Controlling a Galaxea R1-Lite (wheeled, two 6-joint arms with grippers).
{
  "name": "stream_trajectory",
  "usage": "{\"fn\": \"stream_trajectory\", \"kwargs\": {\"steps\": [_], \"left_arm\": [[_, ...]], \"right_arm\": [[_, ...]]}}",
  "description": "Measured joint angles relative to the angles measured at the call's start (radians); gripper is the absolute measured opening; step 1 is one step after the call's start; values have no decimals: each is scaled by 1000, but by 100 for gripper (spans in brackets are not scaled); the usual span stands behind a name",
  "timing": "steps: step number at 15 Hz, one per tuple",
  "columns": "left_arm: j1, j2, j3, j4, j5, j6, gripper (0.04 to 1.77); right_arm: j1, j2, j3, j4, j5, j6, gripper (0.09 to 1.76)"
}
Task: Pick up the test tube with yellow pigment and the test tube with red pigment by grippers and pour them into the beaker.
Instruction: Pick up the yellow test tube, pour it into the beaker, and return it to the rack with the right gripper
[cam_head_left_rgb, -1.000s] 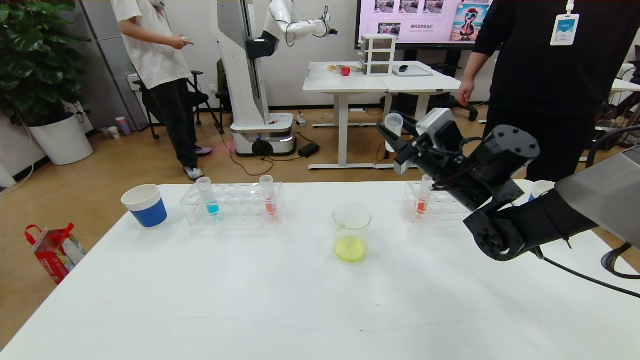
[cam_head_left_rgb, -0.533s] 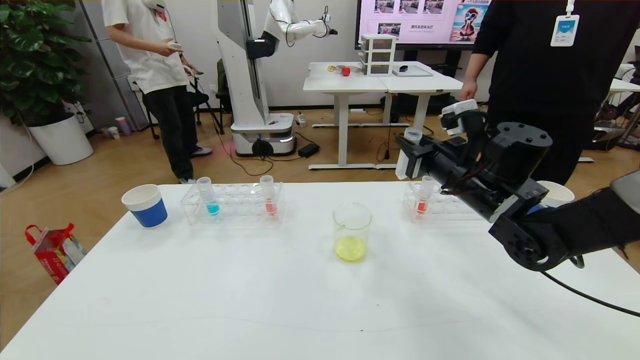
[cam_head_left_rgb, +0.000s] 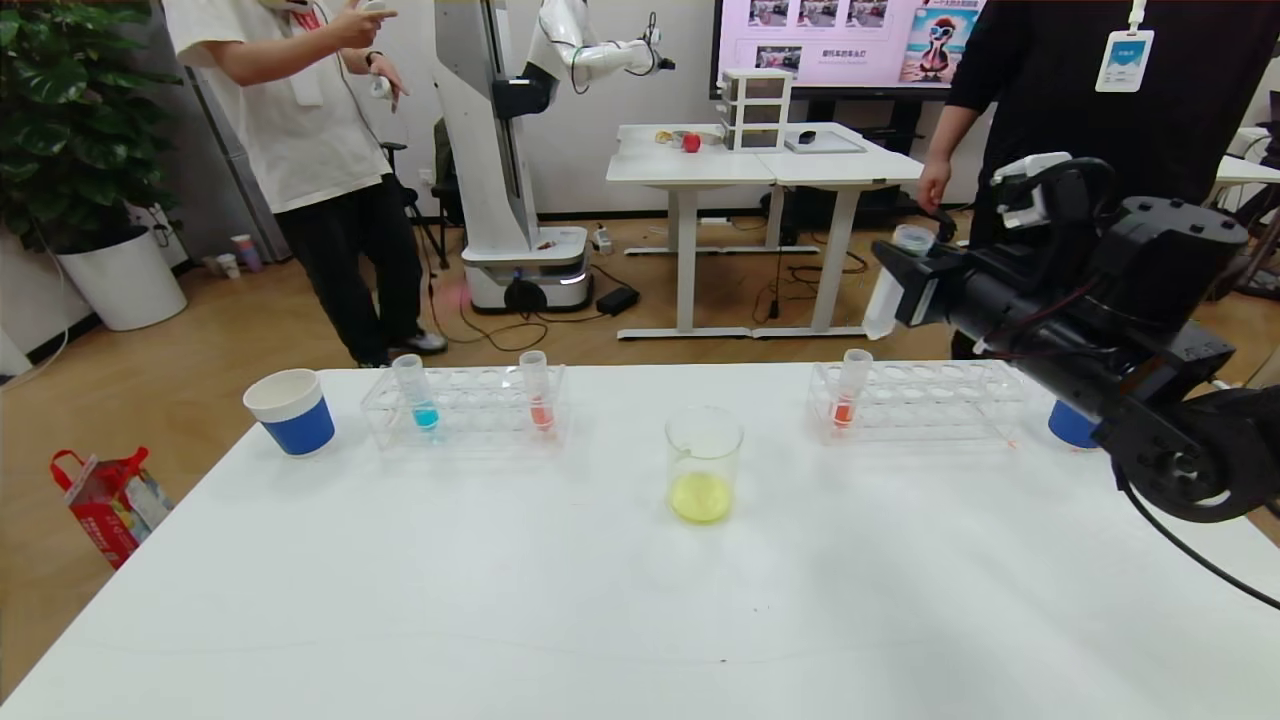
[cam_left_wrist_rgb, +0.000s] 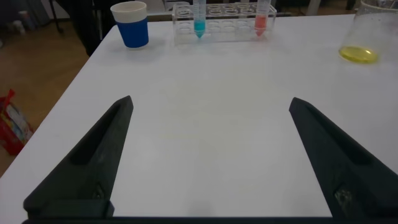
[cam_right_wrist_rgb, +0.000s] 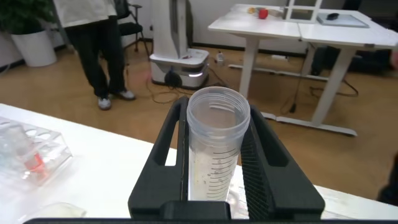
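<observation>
Between right end effector fingers: emptied tube

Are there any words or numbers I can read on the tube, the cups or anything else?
Nothing can be read.
Test tube held in the right gripper: black scale marks, numbers too small to read.
Wall screen: text too small to read.
Badge on the person in black: too small to read.
</observation>
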Motion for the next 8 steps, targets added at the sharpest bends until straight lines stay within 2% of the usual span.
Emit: {"fn": "stream_trajectory", "kwargs": {"steps": [5,8], "left_arm": [[0,0,0,0,0,0,175],[0,0,0,0,0,0,175]], "right_arm": [[-288,-10,-46,179,9,-2,50],[-424,19,-87,203,18,-2,50]]}}
